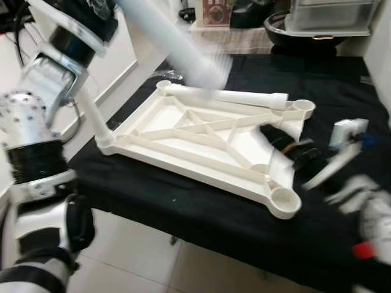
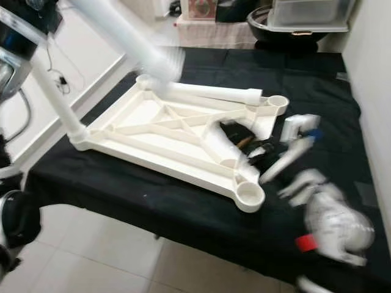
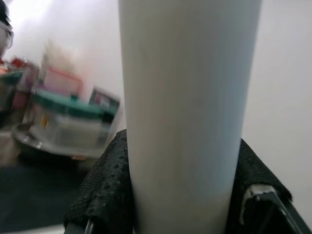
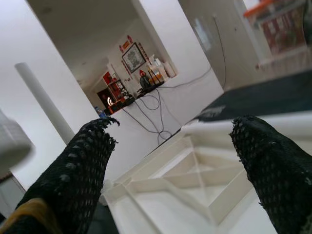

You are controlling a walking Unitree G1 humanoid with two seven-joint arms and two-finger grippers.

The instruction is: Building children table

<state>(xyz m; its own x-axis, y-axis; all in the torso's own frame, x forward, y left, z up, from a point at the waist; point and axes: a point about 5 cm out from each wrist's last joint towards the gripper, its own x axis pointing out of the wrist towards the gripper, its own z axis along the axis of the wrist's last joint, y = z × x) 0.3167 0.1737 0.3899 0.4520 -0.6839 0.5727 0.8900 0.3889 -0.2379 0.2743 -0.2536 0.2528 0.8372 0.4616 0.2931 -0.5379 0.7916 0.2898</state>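
Note:
A white plastic table top point(image 1: 208, 137) lies upside down on the black-covered table point(image 1: 183, 213). One white leg point(image 1: 91, 116) stands in its left corner socket. Another leg point(image 1: 235, 96) lies along its far edge. My left gripper point(image 3: 185, 195) is raised at the upper left and is shut on a third white leg point(image 1: 180, 43), which slants down toward the far left corner and looks blurred. My right gripper point(image 1: 290, 145) hovers open over the near right part of the table top, beside the empty corner socket point(image 1: 285, 201). Its fingers point(image 4: 73, 170) are spread wide with nothing between them.
A clear storage bin point(image 1: 330, 15) and a dark bowl point(image 1: 287, 33) stand at the back of the table. The table's near edge drops to a tiled floor point(image 1: 134, 256). A white wall point(image 1: 116, 55) runs along the left.

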